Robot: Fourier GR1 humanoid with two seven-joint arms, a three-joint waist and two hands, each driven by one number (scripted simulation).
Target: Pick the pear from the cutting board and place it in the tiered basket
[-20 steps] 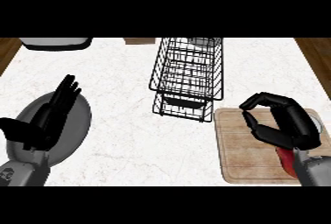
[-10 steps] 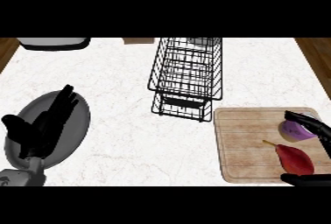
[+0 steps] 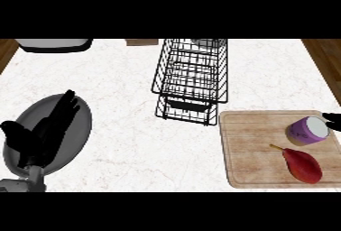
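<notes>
A red pear (image 3: 303, 165) lies on its side on the wooden cutting board (image 3: 250, 149) at the lower right, stem pointing up-left. The black wire tiered basket (image 3: 193, 76) stands upright at the middle back, just up-left of the board. Only a black sliver of my right hand (image 3: 332, 121) shows at the view's right edge, above the pear and apart from it. My left hand (image 3: 45, 133) rests open at the lower left, fingers up, holding nothing.
A purple cup with a white top (image 3: 307, 131) stands on the board right above the pear. A grey plate (image 3: 76, 135) lies under my left hand. A dark-rimmed white container (image 3: 53, 43) and a small brown box (image 3: 141, 42) sit at the back edge.
My right hand has drawn away to the right, off the board, uncovering the pear and the purple cup. The left hand has hardly shifted.
</notes>
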